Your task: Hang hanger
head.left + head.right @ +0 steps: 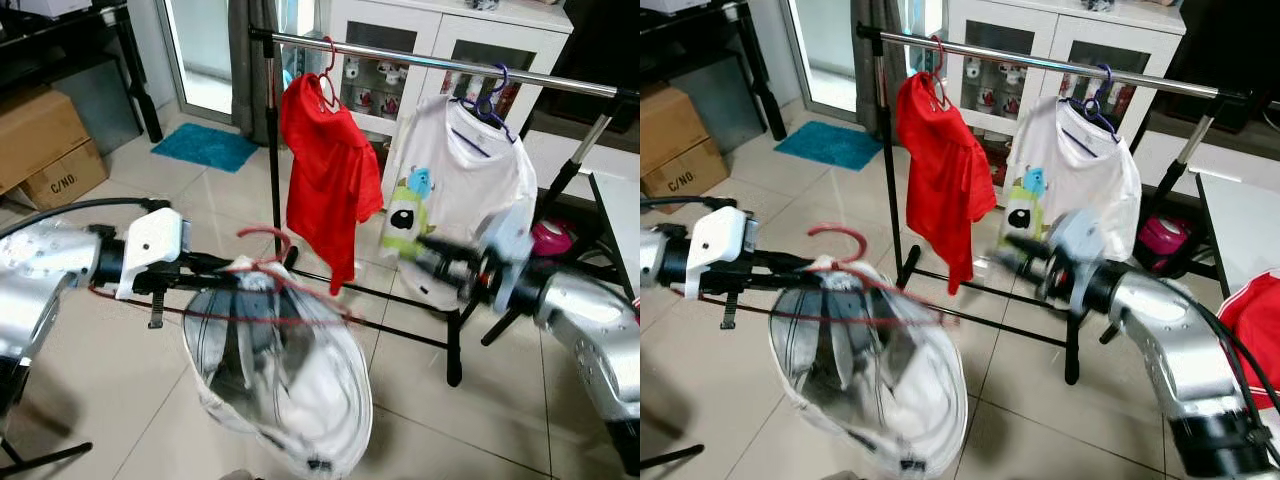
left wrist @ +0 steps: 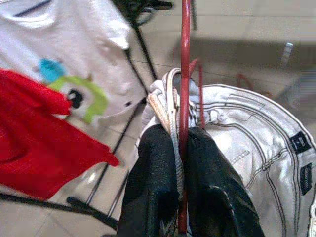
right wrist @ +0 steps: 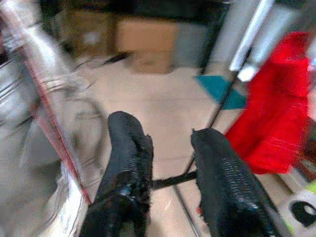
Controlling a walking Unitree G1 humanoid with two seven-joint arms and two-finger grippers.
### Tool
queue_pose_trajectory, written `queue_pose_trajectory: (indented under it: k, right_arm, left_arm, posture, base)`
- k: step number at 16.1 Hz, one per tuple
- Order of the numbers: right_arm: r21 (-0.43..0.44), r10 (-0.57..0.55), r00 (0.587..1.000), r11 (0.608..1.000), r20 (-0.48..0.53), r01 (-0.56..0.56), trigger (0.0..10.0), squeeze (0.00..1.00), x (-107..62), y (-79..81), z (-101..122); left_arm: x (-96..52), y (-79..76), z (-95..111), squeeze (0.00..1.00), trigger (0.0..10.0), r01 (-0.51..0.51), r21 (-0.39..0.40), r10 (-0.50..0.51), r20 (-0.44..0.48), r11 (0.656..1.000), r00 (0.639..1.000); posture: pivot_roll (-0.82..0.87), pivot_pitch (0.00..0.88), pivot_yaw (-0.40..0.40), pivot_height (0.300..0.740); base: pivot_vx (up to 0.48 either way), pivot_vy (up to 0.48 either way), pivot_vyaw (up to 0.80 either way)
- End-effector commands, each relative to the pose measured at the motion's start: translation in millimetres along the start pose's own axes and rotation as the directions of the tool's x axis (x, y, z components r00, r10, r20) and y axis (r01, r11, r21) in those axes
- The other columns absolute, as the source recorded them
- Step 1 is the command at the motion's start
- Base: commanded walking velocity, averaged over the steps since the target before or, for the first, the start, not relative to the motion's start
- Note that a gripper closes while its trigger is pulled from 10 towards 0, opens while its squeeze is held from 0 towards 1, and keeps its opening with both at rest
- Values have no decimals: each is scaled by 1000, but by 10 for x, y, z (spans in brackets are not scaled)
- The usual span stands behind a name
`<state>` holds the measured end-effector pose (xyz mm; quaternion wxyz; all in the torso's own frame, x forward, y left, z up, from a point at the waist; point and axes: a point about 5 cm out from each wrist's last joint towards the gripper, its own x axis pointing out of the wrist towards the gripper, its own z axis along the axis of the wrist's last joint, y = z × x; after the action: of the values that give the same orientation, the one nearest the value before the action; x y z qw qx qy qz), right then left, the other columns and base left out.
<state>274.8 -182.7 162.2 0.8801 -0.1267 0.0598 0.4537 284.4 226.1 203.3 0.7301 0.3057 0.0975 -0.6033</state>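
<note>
Left gripper [image 2: 180, 148] pinches the red hanger [image 1: 262, 262] carrying pale jeans [image 1: 280, 380]; the rail [image 1: 440, 62] ahead awaits; right gripper [image 3: 170, 173], blurred, seems open and empty.

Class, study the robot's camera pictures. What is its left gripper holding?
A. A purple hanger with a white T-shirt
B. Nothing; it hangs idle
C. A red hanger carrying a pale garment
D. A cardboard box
C: in the left wrist view the left gripper has its black fingers closed on the red hanger, with the pale garment draped over it; the right gripper is open and holds nothing.
</note>
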Motion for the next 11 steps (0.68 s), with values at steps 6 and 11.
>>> queue_pose_trajectory:
  k: [6, 11]
  right_arm:
    - [-17, 148, 987, 989, 59, -147, 10000, 1000, 205, 304, 172]
    - [71, 93, 989, 992, 119, -102, 10000, 1000, 512, 441, 298]
  left_arm:
    - [11, 230, 380, 0, 0, 82, 179, -94, 61, 980, 994]
    - [56, 311, 482, 0, 0, 53, 243, -81, 109, 969, 991]
  posture:
    - [-102, 0, 12, 740]
    - [-91, 0, 31, 740]
  base:
    - [0, 0, 0]
    - [0, 0, 0]
